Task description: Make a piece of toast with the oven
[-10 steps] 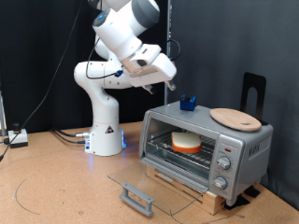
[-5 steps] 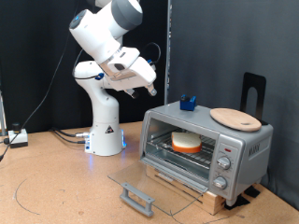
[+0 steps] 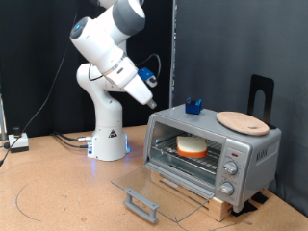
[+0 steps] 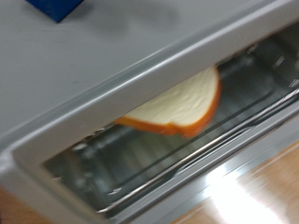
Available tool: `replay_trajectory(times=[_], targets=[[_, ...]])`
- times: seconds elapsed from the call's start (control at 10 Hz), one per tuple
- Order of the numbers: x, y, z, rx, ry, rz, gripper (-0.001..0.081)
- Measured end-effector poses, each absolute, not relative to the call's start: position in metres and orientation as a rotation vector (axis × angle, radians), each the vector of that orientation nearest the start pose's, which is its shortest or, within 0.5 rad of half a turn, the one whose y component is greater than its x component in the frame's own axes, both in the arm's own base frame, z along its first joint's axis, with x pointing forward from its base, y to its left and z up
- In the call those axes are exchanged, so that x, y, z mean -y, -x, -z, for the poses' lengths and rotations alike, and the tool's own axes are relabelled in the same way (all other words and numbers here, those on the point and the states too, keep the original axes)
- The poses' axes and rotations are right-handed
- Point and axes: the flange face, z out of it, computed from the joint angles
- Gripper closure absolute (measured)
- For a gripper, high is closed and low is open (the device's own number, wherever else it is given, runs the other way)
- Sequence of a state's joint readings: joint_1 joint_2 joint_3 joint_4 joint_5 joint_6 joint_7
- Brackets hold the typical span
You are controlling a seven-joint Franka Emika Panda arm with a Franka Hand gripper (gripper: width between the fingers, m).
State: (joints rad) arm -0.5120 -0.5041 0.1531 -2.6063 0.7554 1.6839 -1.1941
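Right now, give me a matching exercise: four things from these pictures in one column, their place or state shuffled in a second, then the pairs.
Things:
1. piece of toast
2. oven door
3. round wooden board
4. gripper

Places or states:
A. folded down open, flat in front
B. in the air, at the exterior view's left of the oven
C. on the oven's roof
D. on the wire rack inside

Pairs: 1-D, 2-A, 3-C, 4-B

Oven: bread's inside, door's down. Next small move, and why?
Probably bring the gripper down to the handle of the open door to lift it shut. The toast already sits on the rack inside the oven, the glass door lies flat in front, and the gripper hangs up in the air to the exterior view's left, holding nothing visible.
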Motion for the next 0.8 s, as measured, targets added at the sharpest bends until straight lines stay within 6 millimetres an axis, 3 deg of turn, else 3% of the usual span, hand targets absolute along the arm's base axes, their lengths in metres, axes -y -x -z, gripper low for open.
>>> replay_trajectory(times=[0.1,0.2,0.3,0.6,0.8], targets=[[0.066,-0.347,-0.409,0.551,2.317,0.145,-0.0003],[0.066,-0.348,-0.408,0.596,2.311,0.176,-0.0003],[0.063,-0.349,-0.408,0.508,2.307,0.159,-0.0003],[0.056,-0.355,-0.406,0.054,2.276,0.007,-0.0003],[0.065,-0.358,-0.4,-0.204,2.209,-0.106,-0.0003]])
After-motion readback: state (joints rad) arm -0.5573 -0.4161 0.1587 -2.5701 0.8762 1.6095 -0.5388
